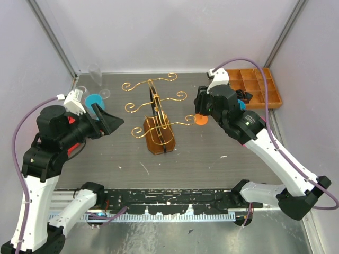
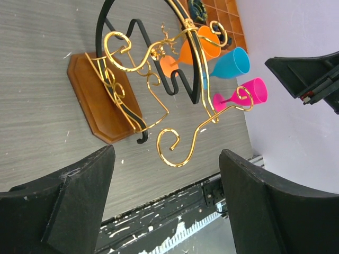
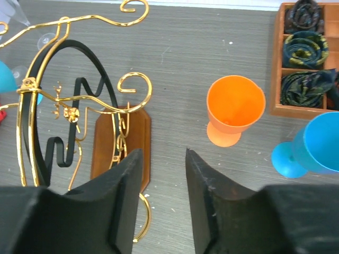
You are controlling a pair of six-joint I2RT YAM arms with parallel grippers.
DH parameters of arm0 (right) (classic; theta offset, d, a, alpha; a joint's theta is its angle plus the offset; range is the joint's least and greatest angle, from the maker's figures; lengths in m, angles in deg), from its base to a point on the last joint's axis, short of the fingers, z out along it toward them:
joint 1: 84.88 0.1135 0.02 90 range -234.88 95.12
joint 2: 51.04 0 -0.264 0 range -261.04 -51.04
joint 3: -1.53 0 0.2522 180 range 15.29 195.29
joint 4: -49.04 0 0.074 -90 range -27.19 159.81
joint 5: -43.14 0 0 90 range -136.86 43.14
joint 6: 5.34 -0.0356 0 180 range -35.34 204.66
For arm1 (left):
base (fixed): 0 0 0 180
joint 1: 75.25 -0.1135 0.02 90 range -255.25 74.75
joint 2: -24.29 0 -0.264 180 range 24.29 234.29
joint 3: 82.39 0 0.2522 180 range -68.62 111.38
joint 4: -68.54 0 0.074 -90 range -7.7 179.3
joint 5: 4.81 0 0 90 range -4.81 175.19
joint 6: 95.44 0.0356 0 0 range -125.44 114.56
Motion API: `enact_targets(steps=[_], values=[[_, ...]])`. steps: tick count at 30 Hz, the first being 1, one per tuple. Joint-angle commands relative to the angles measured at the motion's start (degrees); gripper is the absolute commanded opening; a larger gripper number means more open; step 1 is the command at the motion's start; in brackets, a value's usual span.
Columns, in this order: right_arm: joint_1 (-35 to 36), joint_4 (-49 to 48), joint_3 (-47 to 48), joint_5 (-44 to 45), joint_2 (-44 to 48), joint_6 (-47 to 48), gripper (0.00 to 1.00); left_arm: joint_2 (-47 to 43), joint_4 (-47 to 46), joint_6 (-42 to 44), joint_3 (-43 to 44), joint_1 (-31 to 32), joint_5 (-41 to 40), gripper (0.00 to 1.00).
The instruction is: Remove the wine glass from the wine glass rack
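The gold wire wine glass rack (image 1: 156, 111) stands mid-table on its brown wooden base (image 1: 159, 142); no glass shows on its arms in the top view. An orange wine glass (image 3: 234, 108) stands upright on the table right of the rack, beside a scroll end (image 1: 189, 119). My right gripper (image 3: 163, 156) is open and empty, hovering above the table between the rack base and the orange glass. My left gripper (image 2: 167, 159) is open and empty, left of the rack (image 2: 159, 79) and facing it. A pink glass (image 2: 249, 92) shows behind a gold scroll; I cannot tell if they touch.
A blue glass (image 3: 312, 148) stands right of the orange one. A compartmented wooden tray (image 1: 262, 98) with rolled ties sits at the back right. Another blue glass (image 1: 94, 100) and clear glasses (image 1: 95, 74) stand at the back left. Grey walls close the sides.
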State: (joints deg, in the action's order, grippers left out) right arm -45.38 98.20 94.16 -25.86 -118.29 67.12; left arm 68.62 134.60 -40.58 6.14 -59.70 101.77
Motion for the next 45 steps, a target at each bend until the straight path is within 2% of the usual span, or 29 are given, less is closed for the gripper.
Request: enact_targets(steps=[1,4,16,27,34,38,42,45], values=[[0.00,-2.61,-1.15,4.93,3.83,-0.65,0.48,-0.13,-3.96,1.78,0.60,0.23,1.62,0.87],[-0.04,-2.46,-1.35,5.82,4.18,-0.65,0.51,-0.41,-3.56,2.31,0.73,0.19,1.53,0.91],[0.02,-0.77,-2.21,7.88,3.49,-3.06,0.51,-2.36,-2.49,5.34,-0.14,0.21,1.51,0.91],[-0.02,-0.31,-2.73,8.20,4.12,-4.70,0.51,-2.43,-12.74,8.15,-4.83,0.20,12.49,0.91],[-0.04,0.12,-2.25,5.89,3.58,-5.17,0.51,-1.37,-19.79,14.64,-6.18,0.21,19.18,0.97],[0.04,0.72,-2.00,6.61,4.47,-5.09,0.51,-1.79,-25.95,22.96,-8.15,0.25,29.43,0.98],[0.02,0.73,-2.00,7.06,4.93,-4.79,0.51,-5.30,-31.85,31.39,-12.76,0.22,29.08,0.99],[-0.01,0.91,-1.61,6.77,4.71,-4.46,0.52,-4.21,-30.91,30.43,-12.12,0.18,28.35,0.99]])
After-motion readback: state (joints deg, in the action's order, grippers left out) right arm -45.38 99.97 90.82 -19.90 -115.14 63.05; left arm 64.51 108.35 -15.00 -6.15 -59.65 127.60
